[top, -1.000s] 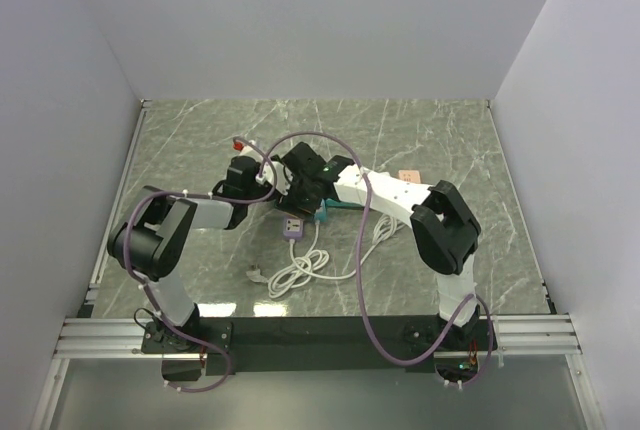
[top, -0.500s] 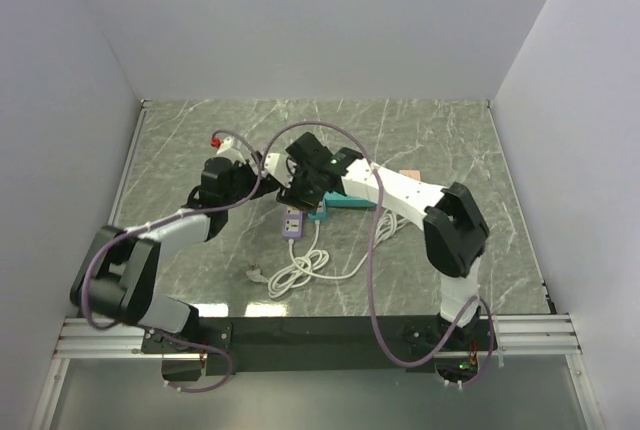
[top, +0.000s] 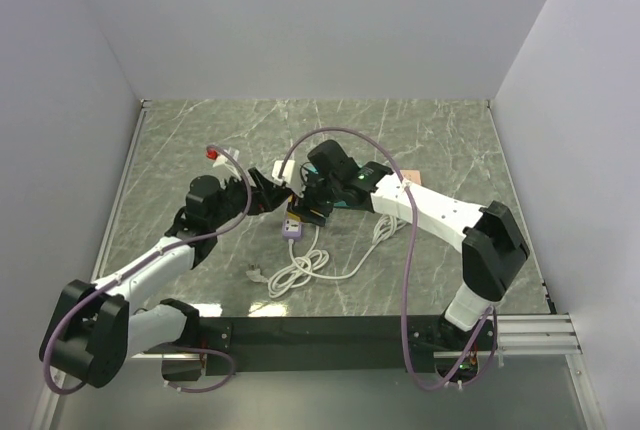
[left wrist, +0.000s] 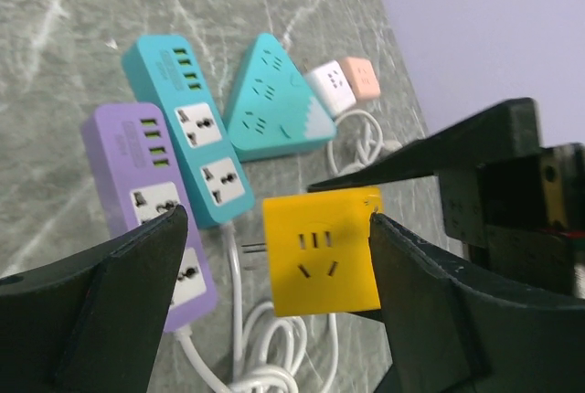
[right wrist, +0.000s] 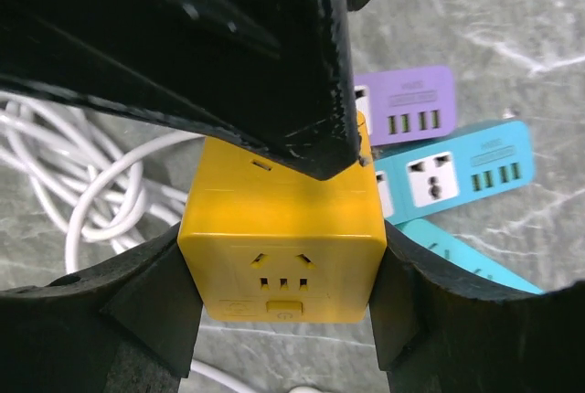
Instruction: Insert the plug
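Observation:
A yellow cube plug adapter [right wrist: 281,228] with metal prongs [left wrist: 251,249] is held above the table. My right gripper [right wrist: 281,294] is shut on its two sides. My left gripper [left wrist: 274,228] is open, its jaws straddling the cube; the right finger [left wrist: 430,283] is at the cube's edge and the left finger [left wrist: 110,292] is well clear. In the top view the two grippers meet, the left [top: 268,190] and the right [top: 305,205], and the cube is mostly hidden. A purple power strip [left wrist: 151,215] lies below, beside the prongs.
A teal power strip [left wrist: 187,128] lies beside the purple one [top: 292,227], then a teal triangular socket [left wrist: 274,96], a small white cube [left wrist: 327,87] and a pink one [left wrist: 361,78]. A coiled white cable [top: 300,270] lies near the front. Walls enclose the table.
My left arm has risen and stretched out, and its gripper has swung right to the cube. My right arm's elbow has moved right, still holding the cube.

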